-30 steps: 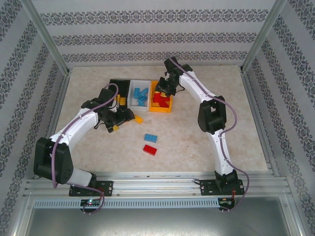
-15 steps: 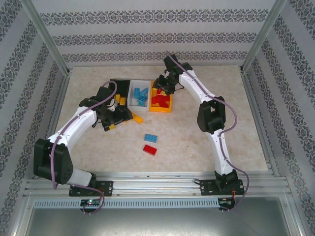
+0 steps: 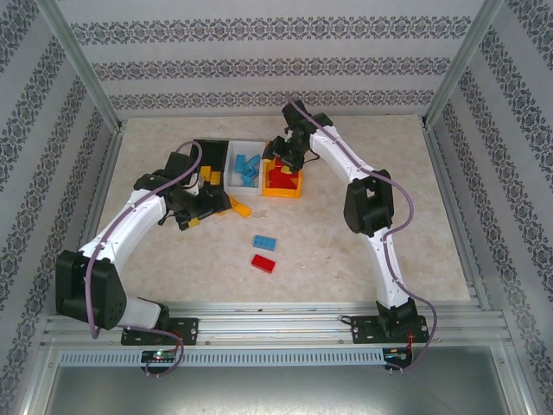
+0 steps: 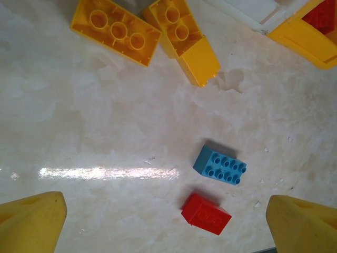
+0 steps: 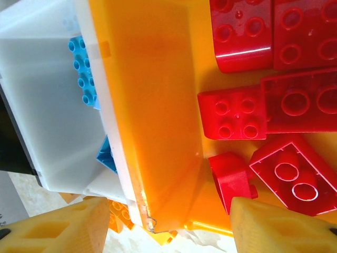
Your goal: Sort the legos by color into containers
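The three joined containers stand in a row toward the back of the worktop: black bin on the left, white bin in the middle, orange bin on the right. Light blue legos lie in the white bin and red legos in the orange one. The right jaws hang over the orange bin's far side. The left jaws hover high just in front of the black bin, beside a yellow lego on the worktop. Nearer the arm bases, a blue lego and a red lego lie just beside each other.
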You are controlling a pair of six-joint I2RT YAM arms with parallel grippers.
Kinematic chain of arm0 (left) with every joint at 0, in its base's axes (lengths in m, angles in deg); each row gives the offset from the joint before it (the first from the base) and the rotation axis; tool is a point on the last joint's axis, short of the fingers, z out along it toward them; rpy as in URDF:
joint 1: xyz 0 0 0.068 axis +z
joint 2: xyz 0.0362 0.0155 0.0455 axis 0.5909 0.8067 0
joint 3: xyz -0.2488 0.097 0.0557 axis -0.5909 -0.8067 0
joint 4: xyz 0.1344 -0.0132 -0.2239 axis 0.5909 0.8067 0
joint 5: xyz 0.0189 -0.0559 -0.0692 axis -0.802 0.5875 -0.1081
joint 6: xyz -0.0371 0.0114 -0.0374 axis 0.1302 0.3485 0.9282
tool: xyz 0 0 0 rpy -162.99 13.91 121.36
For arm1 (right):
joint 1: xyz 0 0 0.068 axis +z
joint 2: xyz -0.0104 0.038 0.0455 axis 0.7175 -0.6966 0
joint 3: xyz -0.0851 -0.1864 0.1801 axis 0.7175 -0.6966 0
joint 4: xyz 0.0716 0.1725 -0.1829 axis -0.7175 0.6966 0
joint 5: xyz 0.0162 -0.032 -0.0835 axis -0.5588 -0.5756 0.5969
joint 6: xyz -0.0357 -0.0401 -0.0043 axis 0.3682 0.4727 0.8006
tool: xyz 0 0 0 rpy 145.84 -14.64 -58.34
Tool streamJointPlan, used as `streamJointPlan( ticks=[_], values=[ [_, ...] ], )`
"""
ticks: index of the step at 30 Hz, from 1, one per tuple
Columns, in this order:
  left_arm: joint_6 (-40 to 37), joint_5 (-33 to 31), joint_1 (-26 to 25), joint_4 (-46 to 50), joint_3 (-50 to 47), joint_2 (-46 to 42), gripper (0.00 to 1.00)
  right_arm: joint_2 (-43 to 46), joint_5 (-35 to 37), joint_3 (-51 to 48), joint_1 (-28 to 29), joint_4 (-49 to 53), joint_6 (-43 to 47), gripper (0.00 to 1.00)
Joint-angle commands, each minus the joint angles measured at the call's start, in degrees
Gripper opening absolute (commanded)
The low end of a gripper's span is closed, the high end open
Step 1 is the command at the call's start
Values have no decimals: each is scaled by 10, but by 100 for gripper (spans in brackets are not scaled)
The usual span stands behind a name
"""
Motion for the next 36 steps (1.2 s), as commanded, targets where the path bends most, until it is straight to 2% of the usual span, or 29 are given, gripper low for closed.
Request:
streamJointPlan(
  ticks=[1,9,14,18,22,27,36],
  values=[
    [-21,-11,10,28,-7,-20,98,24,14,-4,10,11,-3,65],
    [-30,-19,21,30,-11,-35,99,67,35,-35,36,58,28,67],
    [-12,-25,23,7,-32,-50,99,135,76,-159,86,88,48,77],
    [16,-21,24,-15,-56,-57,100,151,88,-236,128,104,56,86],
    [30,-23,24,-32,-76,-66,100,124,96,-221,155,150,99,90],
    [35,-30,24,-45,-102,-95,100,107,94,-218,185,166,139,91],
    [59,-60,23,-63,-157,-184,100,93,78,-245,197,160,148,90]
  ],
)
